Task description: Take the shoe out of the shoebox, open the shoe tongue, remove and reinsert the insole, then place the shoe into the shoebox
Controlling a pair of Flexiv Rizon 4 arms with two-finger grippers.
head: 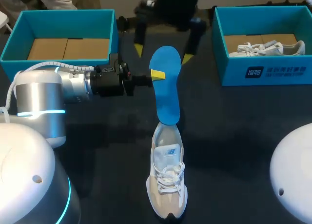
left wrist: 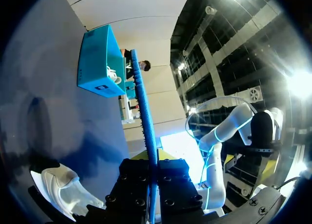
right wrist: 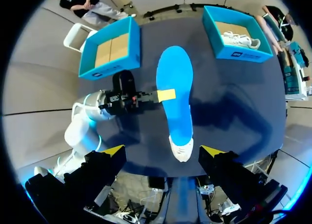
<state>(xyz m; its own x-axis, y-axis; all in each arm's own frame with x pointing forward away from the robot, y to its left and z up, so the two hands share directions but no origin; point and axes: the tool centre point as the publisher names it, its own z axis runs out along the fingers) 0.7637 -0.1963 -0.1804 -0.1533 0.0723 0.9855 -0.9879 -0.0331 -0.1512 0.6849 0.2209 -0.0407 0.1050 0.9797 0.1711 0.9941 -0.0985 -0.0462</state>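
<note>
Above the shoe, the left end effector grips the blue insole.

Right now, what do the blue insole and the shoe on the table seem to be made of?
Insole: probably foam, matte blue; thin, with a finely ridged edge in the left wrist view.
Shoe: seemingly textile upper, pale beige and white, matte, with white woven laces; whether panels are suede or synthetic cannot be told.

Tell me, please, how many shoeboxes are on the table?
2: the left shoebox, far left, showing its cardboard floor; the right shoebox, far right, holding a white shoe.
</note>
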